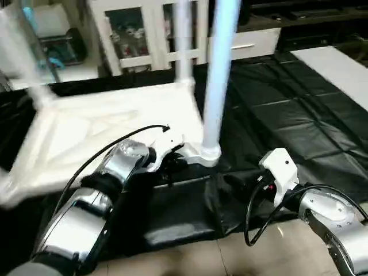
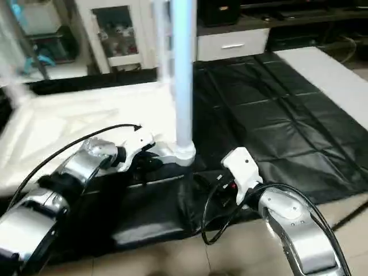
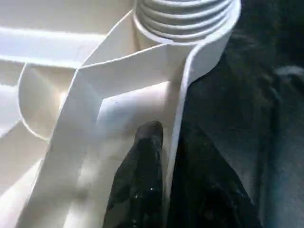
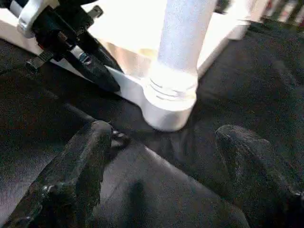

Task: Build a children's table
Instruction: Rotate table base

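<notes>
My left gripper [image 4: 102,76] pinches the tabletop [image 1: 103,132] rim beside the near corner's leg [image 1: 218,75] at twelve o'clock — I should hold square, steadily — while my right gripper [image 4: 161,156] hovers open, empty.

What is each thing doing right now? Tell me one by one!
Tabletop: upside down on the black cover, ribs showing.
Near leg: upright, screwed into a corner socket.
Far leg: upright in its socket.
Left pincer: clamped on the tabletop's rim.
Right pincer: open, holding nothing.
</notes>
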Tool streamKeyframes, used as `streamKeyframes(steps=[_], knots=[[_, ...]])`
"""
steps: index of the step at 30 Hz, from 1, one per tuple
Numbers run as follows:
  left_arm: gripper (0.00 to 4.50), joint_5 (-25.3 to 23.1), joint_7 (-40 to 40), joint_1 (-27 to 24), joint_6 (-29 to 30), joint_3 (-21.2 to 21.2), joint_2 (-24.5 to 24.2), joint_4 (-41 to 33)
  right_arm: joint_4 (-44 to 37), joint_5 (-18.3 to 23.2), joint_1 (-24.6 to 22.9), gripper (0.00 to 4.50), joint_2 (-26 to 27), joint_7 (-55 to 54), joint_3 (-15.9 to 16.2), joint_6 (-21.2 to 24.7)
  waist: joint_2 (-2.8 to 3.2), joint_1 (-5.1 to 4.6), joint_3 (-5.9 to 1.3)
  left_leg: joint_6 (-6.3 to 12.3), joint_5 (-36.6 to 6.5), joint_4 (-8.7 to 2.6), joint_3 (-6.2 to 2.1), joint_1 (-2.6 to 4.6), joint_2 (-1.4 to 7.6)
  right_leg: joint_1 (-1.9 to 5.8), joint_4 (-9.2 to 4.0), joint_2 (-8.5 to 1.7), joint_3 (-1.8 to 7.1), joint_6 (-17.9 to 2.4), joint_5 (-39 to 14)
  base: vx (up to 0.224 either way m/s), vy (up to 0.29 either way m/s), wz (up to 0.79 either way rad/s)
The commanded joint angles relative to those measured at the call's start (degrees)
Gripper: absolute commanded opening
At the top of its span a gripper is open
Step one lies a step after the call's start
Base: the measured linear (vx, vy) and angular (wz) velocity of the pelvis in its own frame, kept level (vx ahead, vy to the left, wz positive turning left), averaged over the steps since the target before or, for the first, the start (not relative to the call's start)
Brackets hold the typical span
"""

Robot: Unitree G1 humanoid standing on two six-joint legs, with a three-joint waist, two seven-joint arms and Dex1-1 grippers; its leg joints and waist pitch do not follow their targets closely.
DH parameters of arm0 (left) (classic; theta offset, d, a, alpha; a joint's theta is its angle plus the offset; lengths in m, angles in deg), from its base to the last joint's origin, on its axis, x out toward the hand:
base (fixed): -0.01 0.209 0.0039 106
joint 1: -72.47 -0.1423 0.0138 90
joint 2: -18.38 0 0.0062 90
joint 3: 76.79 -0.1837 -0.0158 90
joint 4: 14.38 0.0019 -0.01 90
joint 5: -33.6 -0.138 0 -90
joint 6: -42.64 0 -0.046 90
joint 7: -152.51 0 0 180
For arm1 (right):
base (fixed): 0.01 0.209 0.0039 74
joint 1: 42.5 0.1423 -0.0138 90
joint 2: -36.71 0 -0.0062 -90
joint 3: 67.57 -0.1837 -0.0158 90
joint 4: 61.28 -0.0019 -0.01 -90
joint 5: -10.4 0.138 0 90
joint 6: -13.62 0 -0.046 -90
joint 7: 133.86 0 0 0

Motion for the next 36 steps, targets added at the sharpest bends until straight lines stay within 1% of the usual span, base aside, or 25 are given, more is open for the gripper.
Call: streamKeyframes(steps=[1,2,3,4,7,11,12,13,14,15,16,17,18,19,20,22,24,25,26,29,30,31,32,33,36], knots=[[0.39,-1.0,-5.39,-3.52,4.71,0.85,-2.15,2.96,0.6,-0.51,0.74,3.79,0.1,-0.38,-0.38,-0.27,-1.46,-0.23,-2.12,2.27,-23.58,-5.17,-2.14,-0.16,1.9,2.36,-4.56,-1.36,0.04,-10.46,-25.8,0.0,0.0,0.0],[0.37,-1.77,-6.68,-5.68,7.2,1.31,-2.92,-0.36,0.91,-0.65,1.05,3.79,0.34,-0.57,-0.33,-0.22,-1.4,-0.56,-2.09,1.96,-24.42,-5.21,-2.25,-0.11,1.85,2.3,-4.78,-1.43,-0.07,-9.63,-27.73,0.0,0.0,0.0],[0.34,-1.77,-6.68,-5.68,7.2,1.31,-2.92,-0.36,0.91,-0.65,1.05,3.79,0.34,-0.57,-0.33,-0.22,-1.48,-0.97,-2.18,1.39,-24.98,-5.27,-2.64,-0.18,1.93,2.35,-4.71,-1.67,-0.15,-8.67,-29.67,0.0,0.0,0.0],[0.34,-1.77,-6.68,-5.68,7.2,1.31,-2.92,-0.36,0.91,-0.65,1.05,3.79,0.34,-0.57,-0.33,-0.22,-1.49,-1.7,-1.93,1.1,-26.78,-5.15,-2.75,-0.05,1.66,1.78,-5.33,-1.49,-0.31,-7.65,-32.59,0.0,0.0,0.0],[0.34,-1.77,-6.68,-5.68,7.2,1.31,-2.92,-0.36,0.91,-0.65,1.05,3.79,0.34,-0.57,-0.33,-0.22,-1.55,-3.01,-1.71,0.24,-30.07,-4.96,-3.45,0.14,1.31,1.26,-6.13,-1.52,-0.68,-5.56,-38.14,0.0,0.0,0.0],[0.34,-2.0,-7.09,-6.52,8.01,1.57,-3.16,-1.93,1.09,-0.71,1.23,3.79,0.45,-0.66,-0.33,-0.2,-1.38,-3.99,-1.58,-0.05,-32.65,-5.12,-4.03,0.25,1.32,1.06,-6.56,-1.62,-1.15,-4.88,-39.12,0.0,0.0,0.0],[0.2,-2.25,-7.72,-8.7,9.25,2.29,-3.53,-6.3,1.48,-0.82,1.67,3.79,0.73,-0.9,-0.33,-0.13,-1.52,-4.16,-1.73,-0.01,-32.63,-5.35,-4.28,0.17,1.56,1.36,-6.18,-1.72,-1.26,-5.7,-36.88,0.0,0.0,0.0],[0.2,-0.84,-2.65,-13.61,4.01,1.39,-3.93,-16.06,1.83,-0.51,2.45,3.79,1.19,-1.15,-0.47,0.28,-1.66,-4.63,-1.62,-0.08,-33.1,-5.7,-4.48,-0.31,1.76,1.65,-6.02,-1.74,-1.54,-6.17,-35.46,0.0,0.0,0.0],[0.14,-0.84,-2.65,-13.61,4.01,1.39,-3.93,-16.06,1.83,-0.51,2.45,3.79,1.19,-1.15,-0.47,0.28,-1.57,-4.96,-1.47,0.11,-33.2,-6.07,-4.81,-0.61,1.97,1.96,-6.01,-1.97,-1.69,-6.44,-34.63,0.0,0.0,0.0],[0.09,0.47,1.24,-16.34,0.16,0.24,-4.19,-21.3,1.88,-0.19,2.79,3.79,1.38,-1.21,-0.58,0.53,-1.28,-5.59,-1.23,-0.09,-35.17,-6.34,-4.93,-0.97,2.01,1.93,-5.96,-2.05,-2.0,-6.05,-35.96,0.0,0.0,0.0],[0.05,1.21,4.06,-18.23,-3.57,-0.91,-4.54,-24.49,1.9,0.05,2.97,3.79,1.49,-1.22,-0.69,0.65,-1.43,-5.79,-1.37,-0.41,-36.32,-6.17,-4.92,-0.71,1.91,1.63,-6.03,-2.07,-1.93,-5.86,-36.34,0.0,0.0,0.0],[0.05,1.58,5.36,-19.56,-6.17,-2.32,-5.28,-26.73,1.93,0.25,3.1,3.79,1.57,-1.12,-0.89,0.72,-1.54,-5.81,-1.46,-0.34,-36.81,-5.92,-4.88,-0.09,1.78,1.1,-6.35,-2.18,-1.69,-5.96,-36.41,0.0,0.0,0.0],[0.02,1.2,5.72,-19.74,-6.86,-3.04,-5.83,-26.97,1.96,0.31,3.18,3.79,1.59,-1.06,-0.98,0.73,-1.64,-5.45,-1.74,0.13,-35.61,-5.59,-4.54,0.44,1.77,0.63,-6.35,-2.2,-1.18,-6.86,-34.2,0.031,-0.004,0.19],[0.02,0.64,5.91,-19.8,-8.01,-3.73,-6.39,-26.99,1.98,0.4,3.33,3.79,1.58,-0.98,-1.08,0.81,-1.68,-4.56,-1.71,0.7,-34.9,-5.38,-3.93,1.12,1.71,-0.06,-6.53,-1.93,-0.84,-7.59,-33.04,-0.007,-0.019,0.31],[0.02,0.38,5.69,-19.94,-8.12,-4.03,-6.7,-27.35,2.01,0.46,3.45,3.79,1.6,-0.92,-1.12,0.84,-1.65,-4.19,-1.69,0.73,-34.81,-5.27,-3.62,1.55,1.68,-0.36,-6.67,-1.82,-0.71,-7.74,-33.05,-0.007,-0.019,0.31],[0.02,0.24,4.55,-19.96,-7.42,-3.71,-6.62,-27.47,2.04,0.57,3.67,3.79,1.69,-0.8,-1.11,0.83,-1.58,-3.31,-1.7,0.73,-32.86,-5.49,-3.4,1.32,1.86,0.12,-6.26,-1.81,-0.49,-8.25,-31.53,-0.005,-0.01,0.13],[0.02,0.89,2.15,-19.67,-4.72,-2.41,-5.78,-28.0,2.13,0.73,4.02,3.79,1.81,-0.62,-0.96,0.82,-1.46,-2.41,-1.78,0.64,-30.04,-5.93,-3.36,0.65,2.2,0.82,-5.37,-1.73,-0.28,-9.21,-26.17,0.0,0.0,0.0],[0.33,0.93,1.67,-20.03,-3.19,-1.7,-5.5,-29.18,2.16,0.81,4.17,3.79,1.88,-0.5,-0.92,0.83,-1.6,-2.15,-1.98,0.8,-27.93,-6.05,-3.39,0.3,2.3,1.37,-4.79,-1.81,-0.19,-9.87,-23.3,0.0,0.0,0.0],[0.52,0.93,1.67,-20.03,-3.19,-1.7,-5.5,-29.18,2.16,0.81,4.17,3.79,1.88,-0.5,-0.92,0.83,-1.7,-2.09,-1.96,0.97,-27.18,-6.04,-3.32,0.14,2.26,1.5,-4.73,-1.81,-0.18,-10.0,-22.58,0.0,0.0,0.0],[0.71,0.08,0.33,-20.64,0.01,0.11,-5.3,-31.52,2.22,0.95,4.43,3.79,1.98,-0.04,-0.63,0.82,-1.67,-1.75,-2.2,2.07,-24.32,-5.74,-3.0,0.08,2.14,1.78,-4.53,-1.87,-0.03,-10.61,-20.34,0.0,0.0,0.0],[0.88,-0.12,-1.14,-20.18,-0.09,0.24,-5.41,-30.93,2.36,0.97,4.51,3.79,1.98,0.15,-0.58,0.76,-2.36,-1.7,-2.29,2.66,-23.41,-5.61,-2.86,-0.03,2.11,1.83,-4.54,-1.82,0.01,-10.82,-19.89,0.0,0.0,0.0],[0.88,-0.22,-1.48,-20.05,-0.1,0.18,-5.47,-30.75,2.41,0.97,4.53,3.79,1.97,0.2,-0.58,0.73,-1.77,-1.5,-2.34,2.95,-22.18,-5.59,-2.94,-0.09,2.11,1.98,-4.3,-1.86,0.02,-11.09,-18.82,0.0,0.0,0.0],[1.0,-0.62,-1.93,-19.87,-0.66,-0.02,-5.69,-30.45,2.46,0.95,4.56,3.79,1.95,0.31,-0.56,0.7,-1.69,-1.54,-2.32,2.95,-21.87,-5.63,-2.96,-0.14,2.14,2.01,-4.29,-1.81,-0.02,-11.15,-18.31,0.0,0.0,0.0],[1.17,-0.92,-2.21,-19.76,-1.08,-0.15,-5.83,-30.27,2.5,0.94,4.59,3.79,1.94,0.38,-0.55,0.69,-1.75,-1.55,-2.36,2.85,-21.62,-5.62,-2.95,-0.06,2.19,2.02,-4.25,-1.67,-0.05,-11.32,-17.04,0.0,0.0,0.0],[1.31,0.18,-0.92,-19.54,-0.92,-0.03,-5.94,-30.11,2.53,1.02,4.6,3.79,1.72,0.92,-0.4,0.6,-2.02,-1.43,-2.39,3.04,-21.26,-5.52,-2.79,0.05,2.14,2.1,-4.22,-1.69,0.01,-11.73,-16.2,0.0,0.0,0.0]])
